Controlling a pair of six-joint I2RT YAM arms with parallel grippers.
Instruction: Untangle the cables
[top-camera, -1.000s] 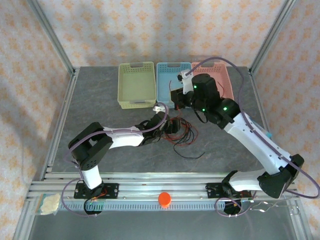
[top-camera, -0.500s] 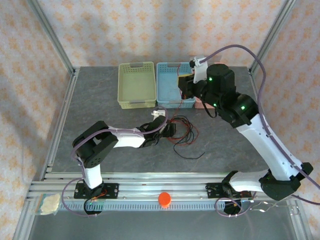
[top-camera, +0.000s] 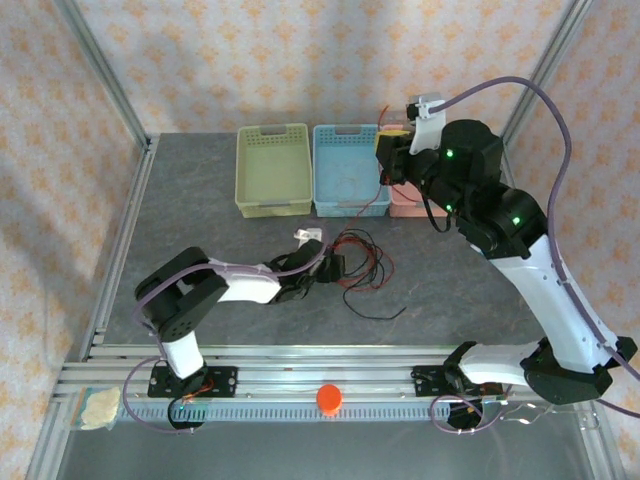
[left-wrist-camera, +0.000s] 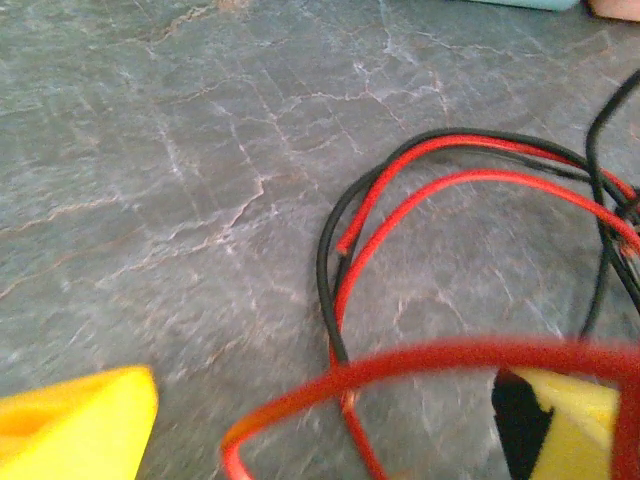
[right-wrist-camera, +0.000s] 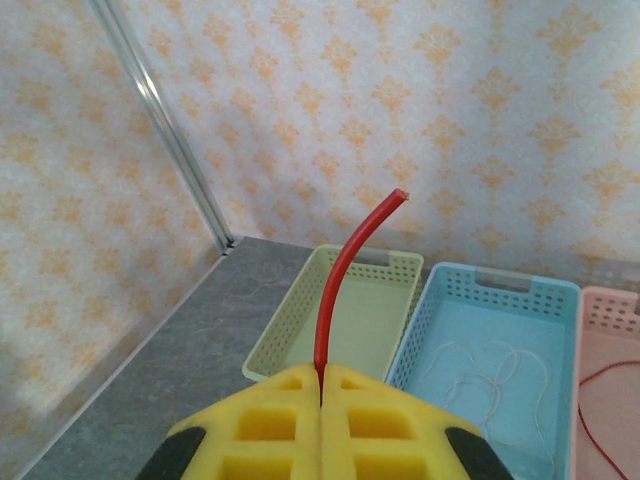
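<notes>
no readable text, labels, brands, numbers or signs anywhere

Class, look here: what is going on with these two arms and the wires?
The right gripper is shut on a red cable, lifted high at the far side of the table. The left gripper hangs open, low over the tangle of red and black cables on the table. A whitish wire lies in the blue tray.
</notes>
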